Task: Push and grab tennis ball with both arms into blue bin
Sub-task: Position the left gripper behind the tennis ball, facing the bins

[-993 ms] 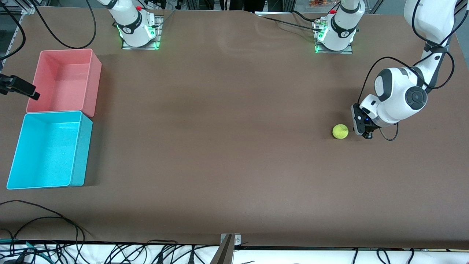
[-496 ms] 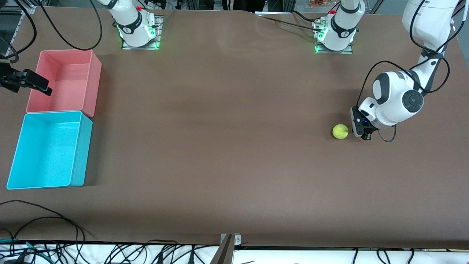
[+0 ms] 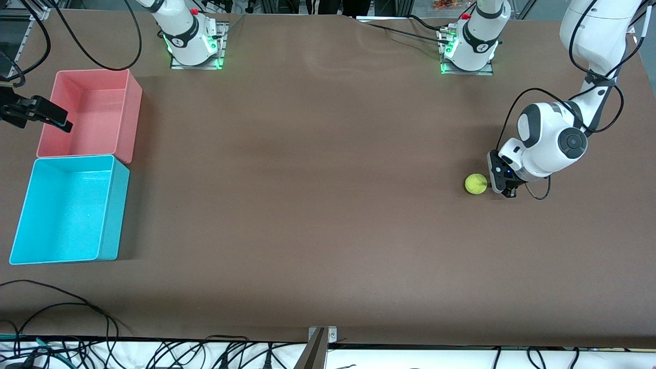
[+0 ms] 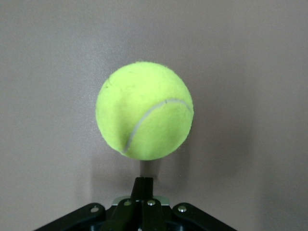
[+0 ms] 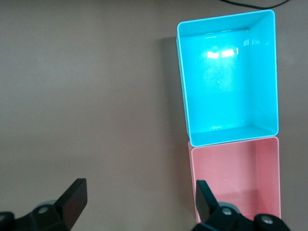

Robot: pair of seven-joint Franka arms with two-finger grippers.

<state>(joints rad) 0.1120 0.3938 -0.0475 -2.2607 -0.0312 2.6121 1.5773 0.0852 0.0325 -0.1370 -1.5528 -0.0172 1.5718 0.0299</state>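
The ball (image 3: 476, 184) is seen resting on the brown table (image 3: 318, 215) toward the left arm's end, well apart from both bins. The left gripper (image 3: 505, 188) is held low at the table surface just beside the ball, on the side toward the left arm's end; whether contact is made cannot be told. In the left wrist view the ball (image 4: 144, 110) is shown directly ahead of the left gripper (image 4: 143, 185), whose fingers are drawn together with nothing held between them. The blue bin (image 3: 23, 215) is placed at the right arm's end of the table, with the pink bin (image 3: 130, 123) touching it on the side farther from the front camera. The right gripper (image 3: 48, 119) is held in the air over the outer wall of the pink bin. In the right wrist view its fingers (image 5: 74, 199) are spread wide, nothing is gripped, and the blue bin (image 5: 185, 96) and pink bin (image 5: 231, 192) are seen below, both without contents.
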